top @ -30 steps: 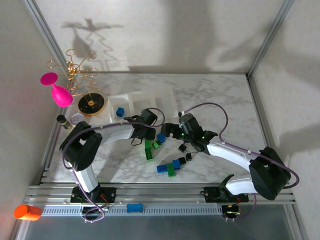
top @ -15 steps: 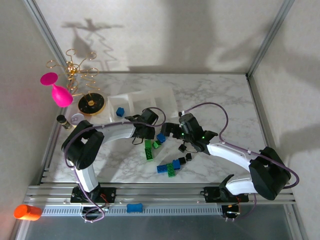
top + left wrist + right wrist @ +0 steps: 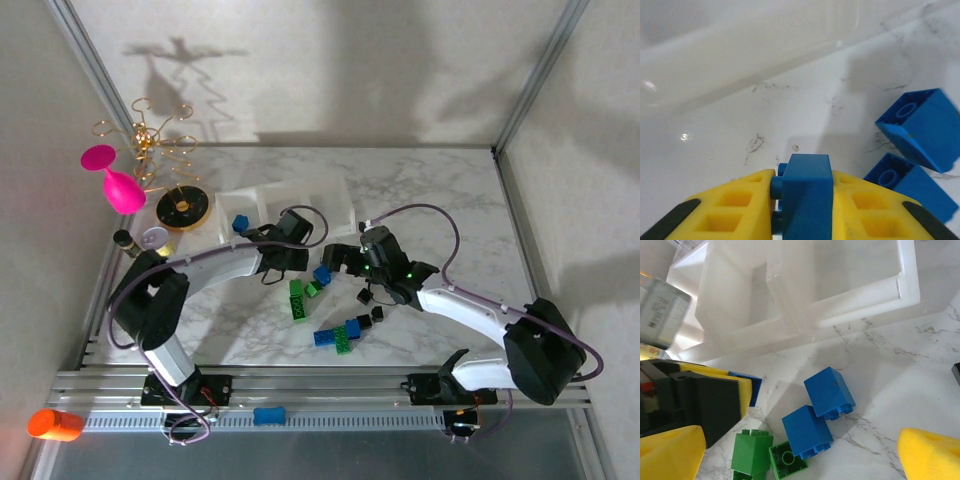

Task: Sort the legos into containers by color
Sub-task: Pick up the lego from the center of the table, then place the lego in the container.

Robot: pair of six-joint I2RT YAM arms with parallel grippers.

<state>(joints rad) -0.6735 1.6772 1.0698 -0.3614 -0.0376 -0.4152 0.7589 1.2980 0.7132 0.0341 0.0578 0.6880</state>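
Observation:
My left gripper (image 3: 298, 256) (image 3: 805, 200) is shut on a blue lego (image 3: 805, 192), held just above the marble a little short of the clear three-compartment tray (image 3: 300, 192) (image 3: 840, 315) (image 3: 740, 50). Another blue lego (image 3: 240, 222) lies in the tray's left compartment. Two loose blue legos (image 3: 830, 392) (image 3: 806, 430) (image 3: 922, 125) (image 3: 912, 187) lie next to two green ones (image 3: 751, 454) (image 3: 788, 460). My right gripper (image 3: 345, 258) (image 3: 800, 460) hangs open above that cluster. Nearer me lie a green lego (image 3: 298, 300), a blue-and-green group (image 3: 338, 335) and small black cubes (image 3: 377, 314).
A round black-and-gold dish (image 3: 183, 208), a pink goblet (image 3: 118, 185) and a gold wire stand (image 3: 160, 140) crowd the back left. A small jar (image 3: 125, 242) sits by the left edge. The metal rail carries a blue clip (image 3: 268, 415) and an orange piece (image 3: 55, 424).
My left arm has drifted slightly toward the tray with the blue lego, its elbow swinging left. The right arm has barely moved.

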